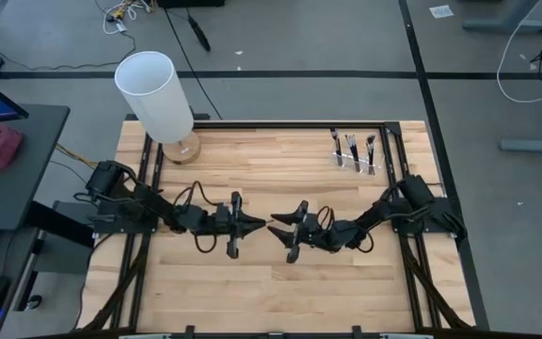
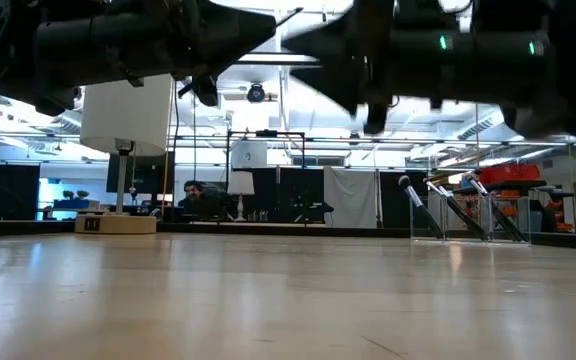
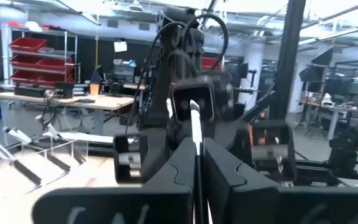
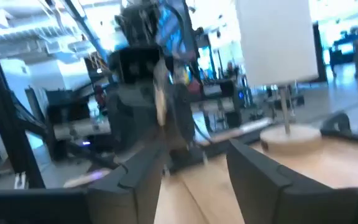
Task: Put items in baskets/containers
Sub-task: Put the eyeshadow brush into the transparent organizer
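High view shows several makeup brushes (image 1: 352,151) standing in the clear holder (image 1: 356,168) at two o'clock; no loose brushes are visible on the table (image 1: 252,282), so little seems left. Left gripper (image 1: 262,224), fingers pressed together, faces the spread-fingered right gripper (image 1: 276,231) at centre, the left holding what looks like a brush, the right empty.

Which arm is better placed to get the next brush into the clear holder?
Right. The clear holder stands at the right rear of the table, near that arm's base. The right gripper is open, facing the left gripper, which is shut on what looks like a brush, so a handover probably comes first.
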